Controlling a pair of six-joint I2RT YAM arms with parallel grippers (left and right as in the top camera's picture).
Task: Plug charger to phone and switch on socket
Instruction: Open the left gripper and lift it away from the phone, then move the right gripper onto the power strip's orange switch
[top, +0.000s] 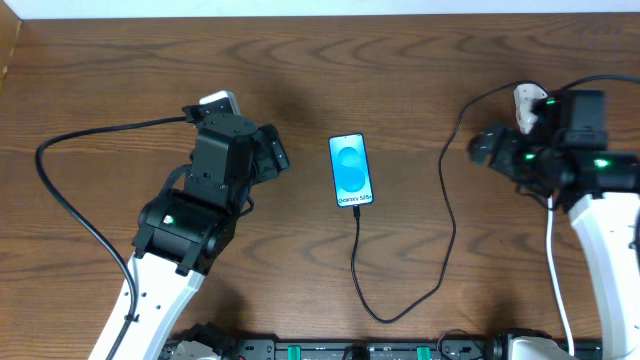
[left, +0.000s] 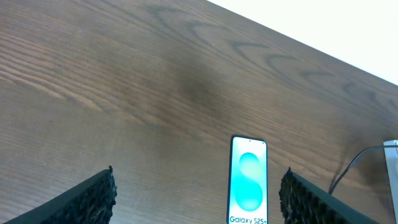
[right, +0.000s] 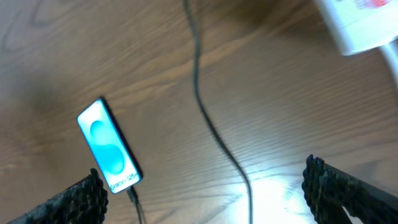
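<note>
The charger (top: 354, 245) meets the phone (top: 351, 171) at its lower end, centre frame; left jaws and right jaws gape released, holding nothing.

The overhead camera looks straight down on the wooden table (top: 120, 70) from well above and takes in both arms. The left wrist camera sits high behind the left gripper (left: 198, 198), facing obliquely across the table toward its far edge. The right wrist camera, behind the right gripper (right: 203, 171), looks steeply down from lower down. All three views share the phone (top: 351, 170). The overhead and right wrist views also share the charger cable (right: 199, 93).
</note>
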